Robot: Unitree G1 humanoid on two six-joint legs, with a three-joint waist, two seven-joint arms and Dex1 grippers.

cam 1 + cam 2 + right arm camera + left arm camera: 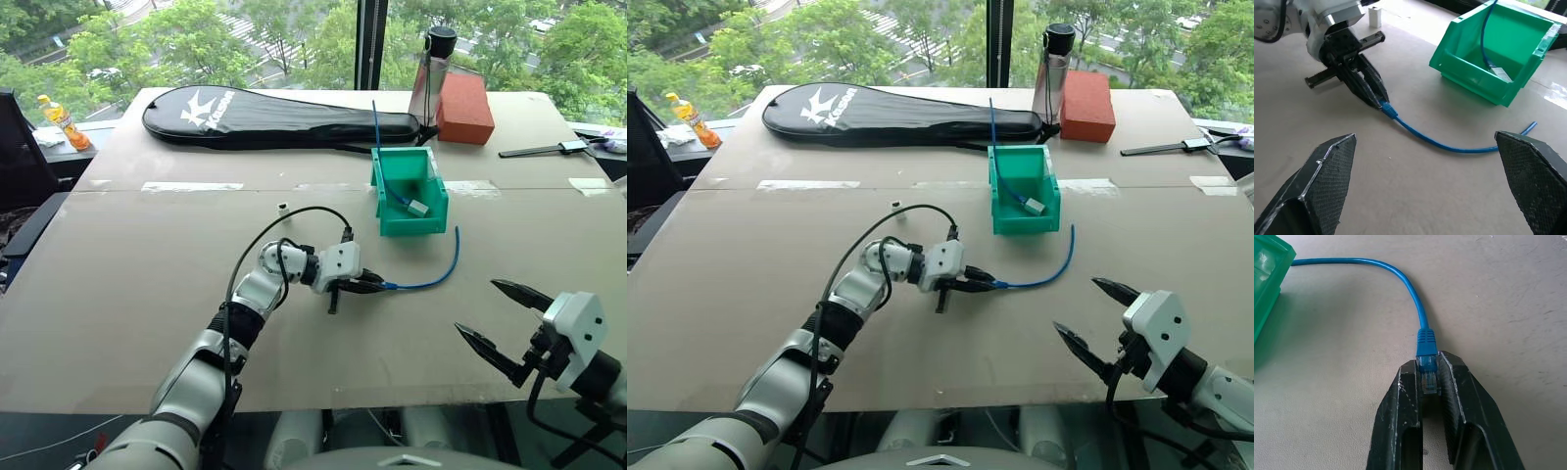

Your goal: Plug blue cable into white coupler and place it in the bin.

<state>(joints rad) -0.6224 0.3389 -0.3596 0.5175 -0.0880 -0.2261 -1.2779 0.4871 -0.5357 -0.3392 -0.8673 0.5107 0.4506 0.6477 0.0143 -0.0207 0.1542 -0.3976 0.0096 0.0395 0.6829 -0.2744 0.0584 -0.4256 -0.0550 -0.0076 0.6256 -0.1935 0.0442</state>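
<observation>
The left hand (364, 285), at centre frame, is clamped on the plug end of the blue cable (436, 275), which curves right and up across the worktop (147, 284) toward the bin (409, 193). The white coupler (282, 209) stands up and left of that hand, nearer it than the right hand (505, 323), which hangs wide apart and empty at lower right.
</observation>
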